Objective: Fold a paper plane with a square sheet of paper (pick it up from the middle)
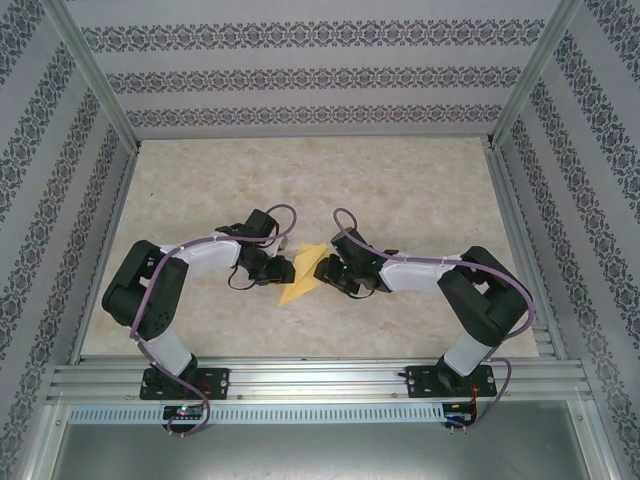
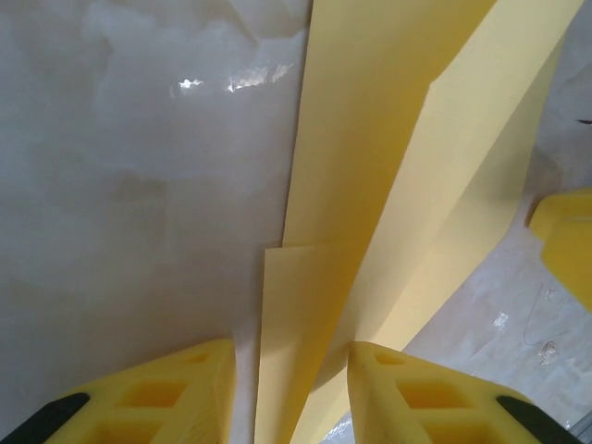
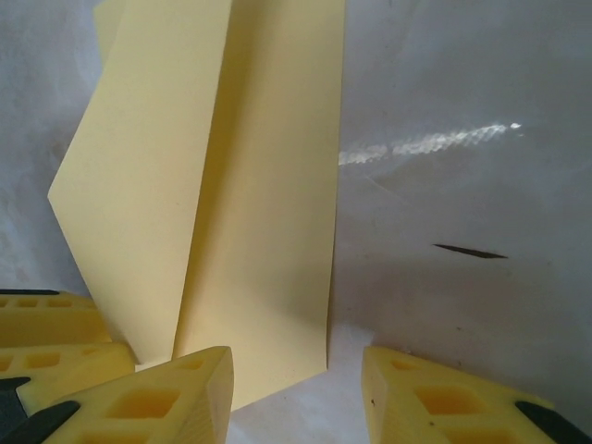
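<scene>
Folded yellow paper sheet (image 1: pixel 303 272) lies on marbled surface (image 1: pixel 400 190) between both arms. Left gripper (image 2: pixel 291 351) jaws apart, sheet running between them; right gripper (image 3: pixel 296 361) jaws apart at sheet's corner

Marbled beige table (image 1: pixel 400 190) between patterned walls (image 1: pixel 300 40).

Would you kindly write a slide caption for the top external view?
Left arm and right arm meet at a partly folded yellow sheet on the marbled table.
</scene>
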Robot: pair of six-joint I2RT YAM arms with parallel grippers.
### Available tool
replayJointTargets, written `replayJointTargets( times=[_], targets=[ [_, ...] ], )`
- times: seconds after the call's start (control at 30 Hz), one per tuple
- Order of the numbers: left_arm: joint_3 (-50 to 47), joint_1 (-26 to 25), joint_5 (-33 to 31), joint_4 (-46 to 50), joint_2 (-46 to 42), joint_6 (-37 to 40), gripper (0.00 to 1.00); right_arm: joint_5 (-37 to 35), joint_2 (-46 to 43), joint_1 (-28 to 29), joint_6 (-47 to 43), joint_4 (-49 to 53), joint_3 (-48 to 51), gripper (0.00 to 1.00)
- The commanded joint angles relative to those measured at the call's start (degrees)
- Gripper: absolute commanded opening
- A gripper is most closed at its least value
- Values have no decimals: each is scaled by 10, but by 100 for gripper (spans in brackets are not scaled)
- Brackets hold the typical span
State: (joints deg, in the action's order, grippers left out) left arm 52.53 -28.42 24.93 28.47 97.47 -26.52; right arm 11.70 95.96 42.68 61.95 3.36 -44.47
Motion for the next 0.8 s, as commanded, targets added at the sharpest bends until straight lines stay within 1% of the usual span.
replayJointTargets(
  times=[0.0, 0.27, 0.4, 0.47, 0.63, 0.77],
  targets=[
    [18, -8, -5, 16, 9, 6, 36, 5, 10, 5, 23, -37, -16, 42],
    [13, -13, 3, 10, 12, 3, 34, 7, 33, 5, 31, -63, -15, 40],
    [4, -15, 7, -2, 14, -6, 32, 5, 39, 5, 34, -67, -13, 40],
    [3, -16, 8, -4, 15, -7, 31, 10, 40, 6, 39, -87, -7, 40],
    [1, -19, 19, -10, 17, -12, 30, 20, 40, 5, 47, -129, 4, 36],
    [2, -18, 27, -12, 23, -13, 30, 20, 41, 4, 46, -130, 3, 37]
  ],
)
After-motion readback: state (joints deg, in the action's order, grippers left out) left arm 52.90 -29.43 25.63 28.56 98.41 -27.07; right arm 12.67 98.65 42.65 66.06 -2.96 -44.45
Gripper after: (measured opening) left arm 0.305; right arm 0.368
